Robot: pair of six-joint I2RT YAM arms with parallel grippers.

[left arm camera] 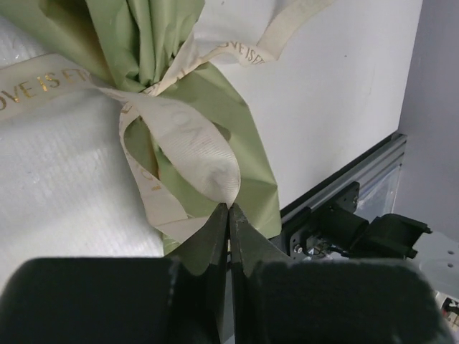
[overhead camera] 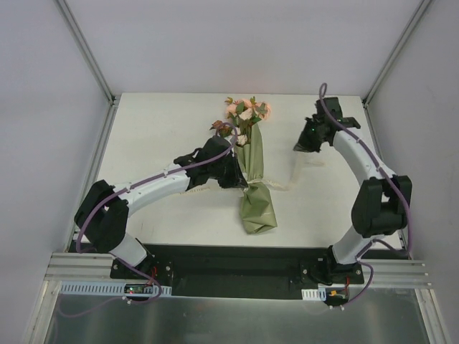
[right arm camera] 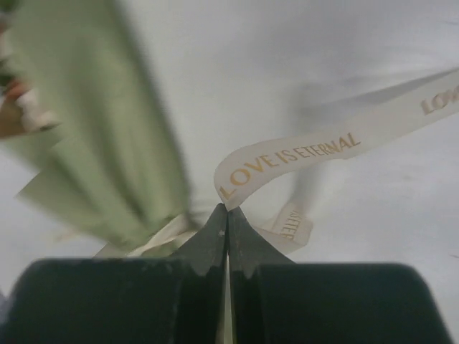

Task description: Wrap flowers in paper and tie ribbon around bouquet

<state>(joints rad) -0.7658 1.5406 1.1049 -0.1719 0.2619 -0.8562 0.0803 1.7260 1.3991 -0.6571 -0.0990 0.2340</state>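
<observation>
Pinching ribbon either side of bouquet: left gripper clamps loop, right gripper clamps tail stretching rightward.

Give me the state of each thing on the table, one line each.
flowers: wrapped, blooms showing at the far end.
paper: gathered into a cone, lying flat.
ribbon: cinched round the paper, looped.
left claw: shut on the ribbon.
right claw: shut on the ribbon.

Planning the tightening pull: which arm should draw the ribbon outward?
Right, likely: the right end effector pinches the ribbon tail clear of the bouquet; the left end effector holds a loop beside it.
</observation>
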